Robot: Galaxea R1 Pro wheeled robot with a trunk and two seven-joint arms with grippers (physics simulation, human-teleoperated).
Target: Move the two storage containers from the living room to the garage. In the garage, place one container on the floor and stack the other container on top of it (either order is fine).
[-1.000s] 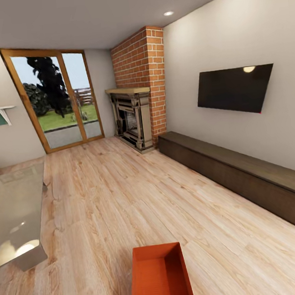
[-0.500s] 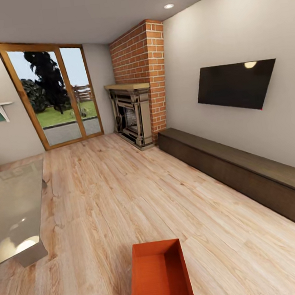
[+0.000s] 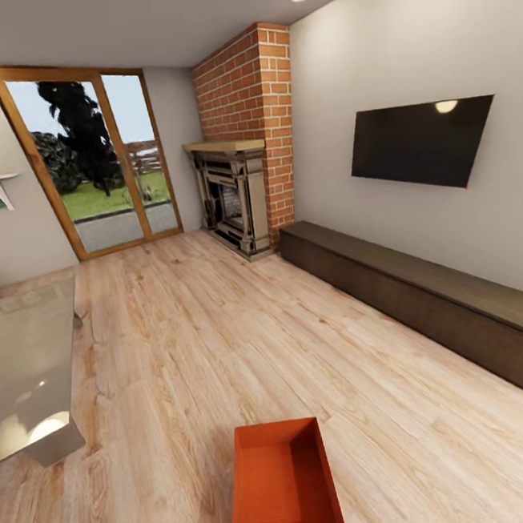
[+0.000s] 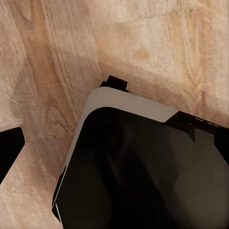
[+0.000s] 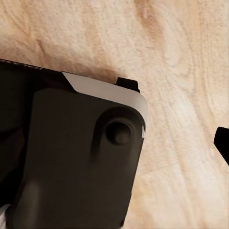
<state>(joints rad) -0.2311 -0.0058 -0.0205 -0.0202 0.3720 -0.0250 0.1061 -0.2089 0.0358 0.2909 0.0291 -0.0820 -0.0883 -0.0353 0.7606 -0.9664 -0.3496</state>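
Evidently neither tool can be judged open or closed: each wrist view looks past a dark, rounded robot housing with a pale edge, down at light wood plank floor, and a black sliver at each frame's edge is too little to tell how the fingers stand. Further out, the head view shows one storage container resting on the planks at the bottom centre of the picture, close in front of the robot: red-orange, rectangular, open-topped, with plain matte walls that taper slightly. A glossy grey low counter stands to its left, a long dark wooden cabinet runs under a black wall screen, and a brick fireplace fills the corner beside a glazed door. The step in hand appears to be the approach to the first bin in the living room; the next move likely calls for bringing both arms down to its long walls for a grasp.
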